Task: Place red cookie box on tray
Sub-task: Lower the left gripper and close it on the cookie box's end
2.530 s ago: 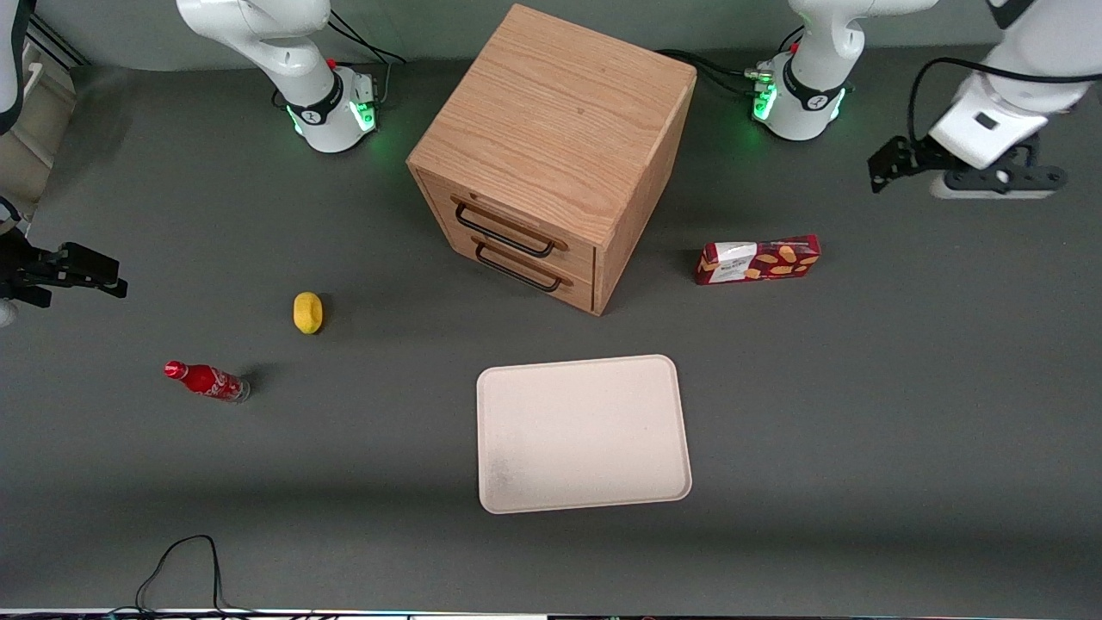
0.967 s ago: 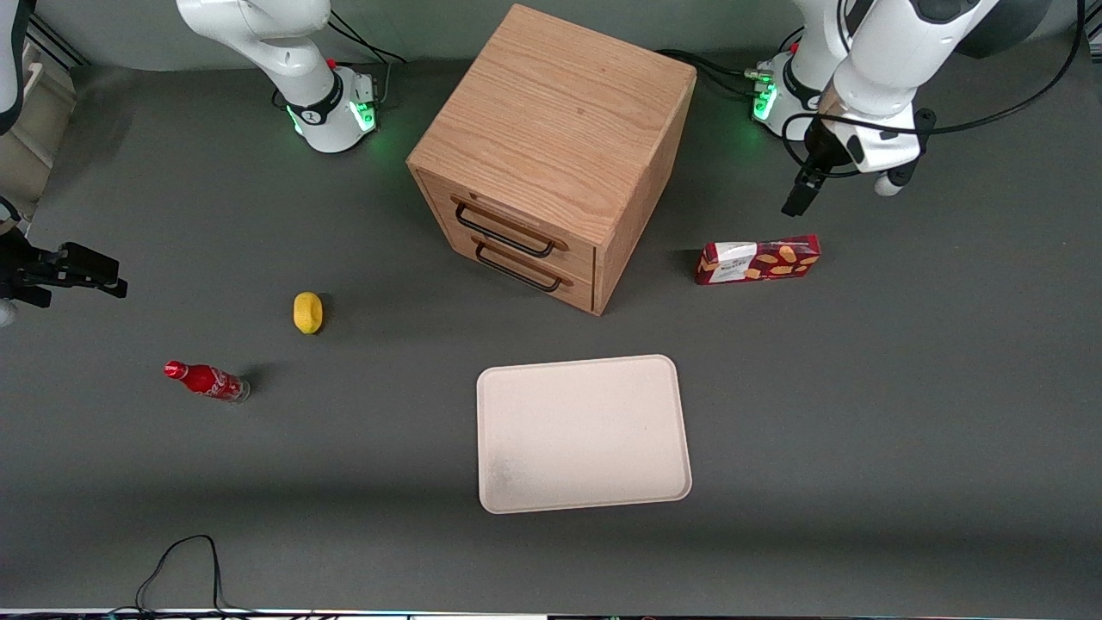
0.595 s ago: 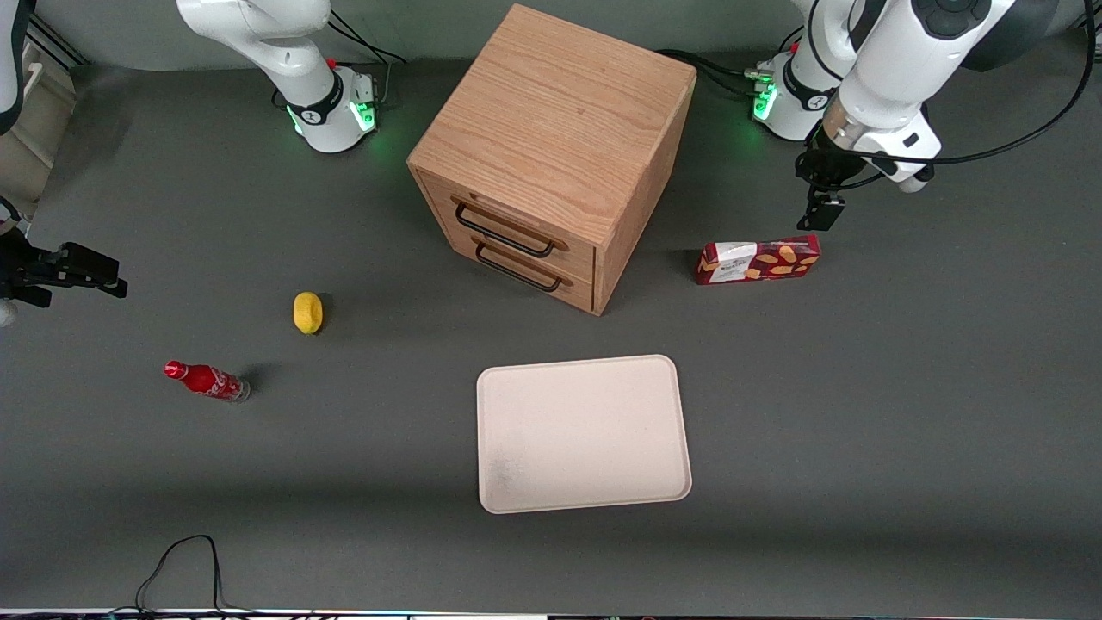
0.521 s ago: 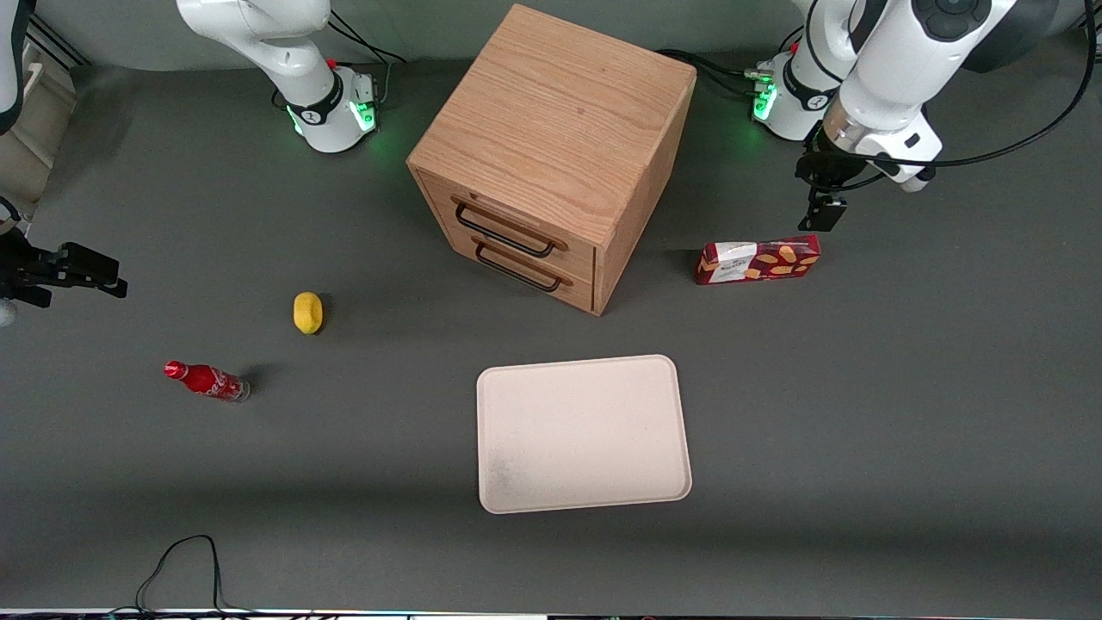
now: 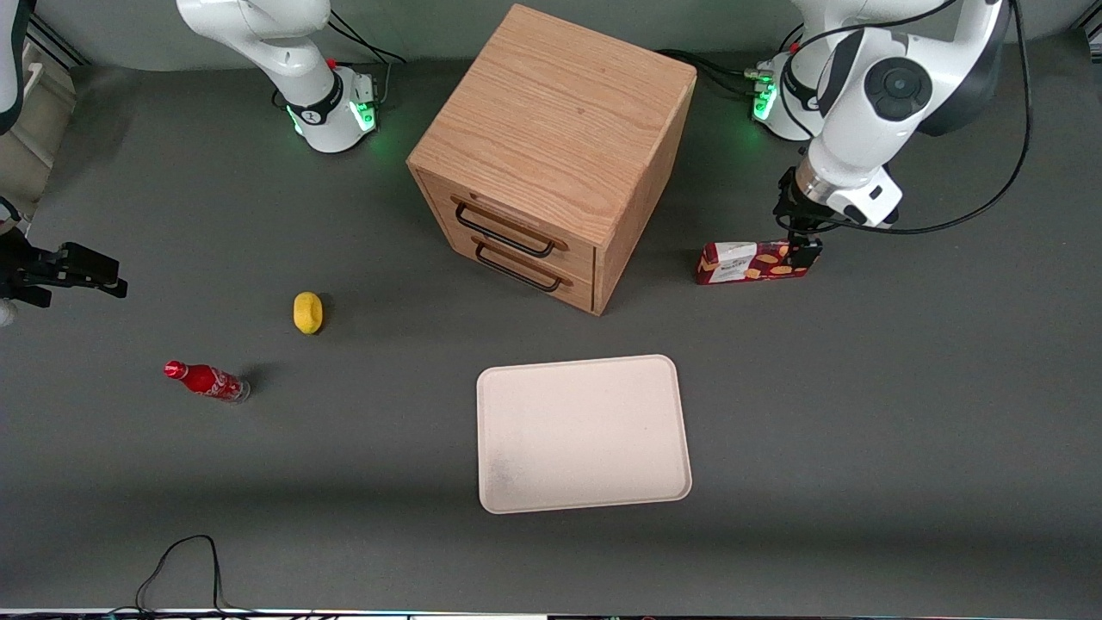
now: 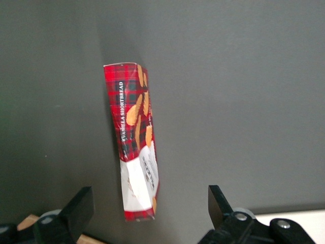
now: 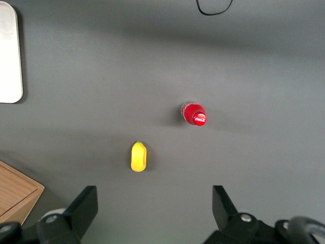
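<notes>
Pincer (image 5: 807,244) hovers spread wide over red cookie box (image 5: 756,263) on the worktop (image 5: 904,387). Next, we judge, descend, clamp, carry to tray (image 5: 583,433).

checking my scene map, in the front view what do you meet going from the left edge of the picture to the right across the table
red soda bottle → yellow object → wooden drawer cabinet and tray sharing one span → red cookie box → gripper, open, at the box's end nearest the working arm.
</notes>
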{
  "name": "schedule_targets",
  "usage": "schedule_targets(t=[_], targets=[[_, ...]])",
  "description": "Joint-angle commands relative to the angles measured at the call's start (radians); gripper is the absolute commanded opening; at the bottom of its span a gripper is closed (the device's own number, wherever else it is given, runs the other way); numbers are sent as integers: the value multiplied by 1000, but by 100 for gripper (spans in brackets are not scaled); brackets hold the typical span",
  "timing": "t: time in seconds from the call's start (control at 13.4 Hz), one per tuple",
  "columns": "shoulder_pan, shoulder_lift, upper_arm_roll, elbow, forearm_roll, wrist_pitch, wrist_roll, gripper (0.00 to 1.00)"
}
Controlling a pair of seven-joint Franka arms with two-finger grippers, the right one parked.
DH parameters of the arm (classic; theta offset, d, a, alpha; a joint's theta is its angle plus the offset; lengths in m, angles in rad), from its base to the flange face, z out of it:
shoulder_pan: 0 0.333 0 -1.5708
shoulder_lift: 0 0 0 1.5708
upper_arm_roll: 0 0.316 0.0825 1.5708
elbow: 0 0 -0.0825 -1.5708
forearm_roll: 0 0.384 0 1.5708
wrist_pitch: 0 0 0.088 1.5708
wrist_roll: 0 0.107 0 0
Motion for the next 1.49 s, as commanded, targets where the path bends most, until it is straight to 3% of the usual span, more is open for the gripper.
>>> schedule_targets(t=[0.0,0.52,0.74,0.89,1.41], targets=[[-4,-31,-29,-102,16,97,-63,100],[2,40,-46,-225,19,335,-119,100],[5,109,-46,-225,88,401,-202,100],[7,134,-45,-225,123,419,-227,100],[9,183,-42,-223,124,470,-229,100]])
